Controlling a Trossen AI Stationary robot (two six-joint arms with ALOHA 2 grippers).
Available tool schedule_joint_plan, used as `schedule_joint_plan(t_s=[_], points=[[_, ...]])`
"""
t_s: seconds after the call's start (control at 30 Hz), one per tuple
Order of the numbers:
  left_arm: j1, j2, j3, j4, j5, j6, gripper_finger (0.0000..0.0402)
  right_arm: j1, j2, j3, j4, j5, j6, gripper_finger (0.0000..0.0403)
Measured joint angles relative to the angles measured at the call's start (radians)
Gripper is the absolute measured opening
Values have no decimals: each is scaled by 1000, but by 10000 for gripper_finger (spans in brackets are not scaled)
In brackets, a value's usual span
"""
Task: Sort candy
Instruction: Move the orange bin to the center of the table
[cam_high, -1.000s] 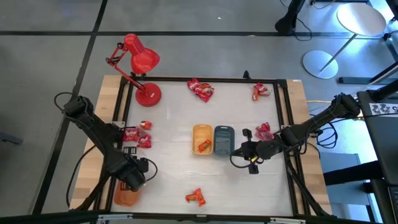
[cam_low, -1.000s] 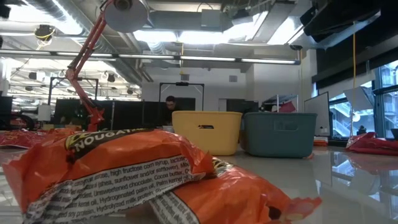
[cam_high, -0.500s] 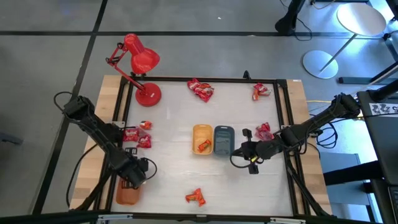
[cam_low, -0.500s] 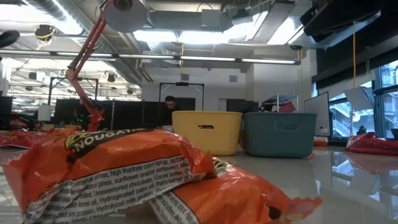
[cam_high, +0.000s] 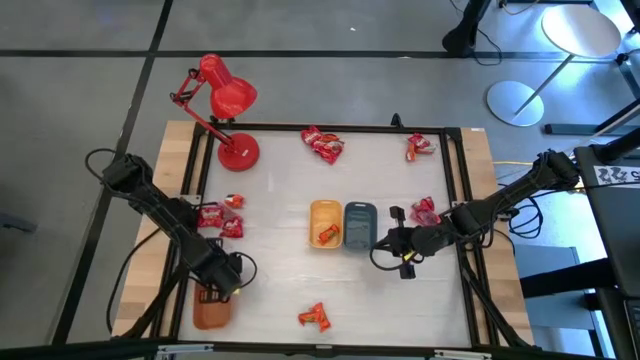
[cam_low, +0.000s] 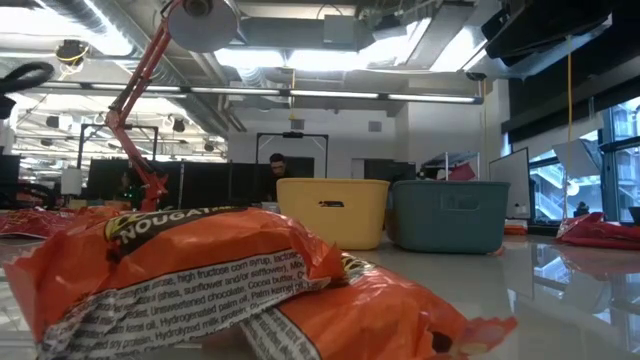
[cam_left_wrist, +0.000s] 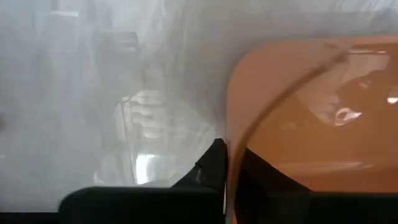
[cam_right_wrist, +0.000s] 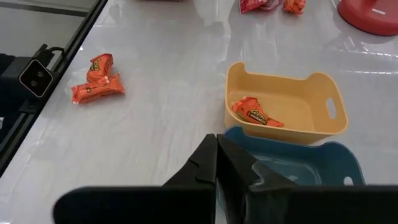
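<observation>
An orange tray (cam_high: 212, 314) stands at the table's near left, with my left gripper (cam_high: 213, 296) shut on its far rim. My right gripper (cam_high: 384, 243) hangs shut above the table, just right of the grey tray (cam_high: 360, 226), touching nothing. The yellow tray (cam_high: 325, 223) next to it holds one candy (cam_right_wrist: 256, 113). More candy lies in small heaps: near the front edge (cam_high: 314, 317), at the left (cam_high: 218, 217), at the far edge (cam_high: 322, 143), at the far right (cam_high: 419, 147) and at the right (cam_high: 424, 211). My left gripper pinches the orange tray's rim (cam_left_wrist: 231, 155) at the tray's far end, one finger (cam_left_wrist: 208, 169) outside the wall and the other (cam_left_wrist: 267, 182) inside. The fingers come from above, pointing steeply down. The tray rests on the table.
A red desk lamp (cam_high: 225, 100) stands at the far left corner. A black frame (cam_high: 463, 200) runs round the white tabletop. In the low view an orange wrapper (cam_low: 200, 270) fills the foreground, with the yellow tray (cam_low: 332, 212) and the grey tray (cam_low: 450, 215) behind it.
My left gripper has sunk and moved a little toward the table's right edge, onto the orange tray's far rim, and has closed on it.
</observation>
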Motion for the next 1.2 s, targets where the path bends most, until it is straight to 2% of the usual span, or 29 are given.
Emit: schedule_joint_plan(t_s=[0.17,0.27,0.4,0.57,0.87,1.07,1.2], points=[[37,0,70,-21,5,7,2,0,0,0,-1,-1,1,7],[76,0,147,-95,3,32,1,0,0,0,-1,-1,2,7],[139,0,255,-203,-59,64,1,0,0,0,-4,-1,5,7],[238,0,345,-215,-117,139,1,1,0,0,-23,-13,55,7],[467,8,369,-178,-189,316,0,1,0,0,-51,-18,89,7],[621,65,369,-115,-191,509,0,1,0,0,-48,-4,97,7],[724,119,369,-105,-191,622,0,1,5,0,-48,18,166,7]])
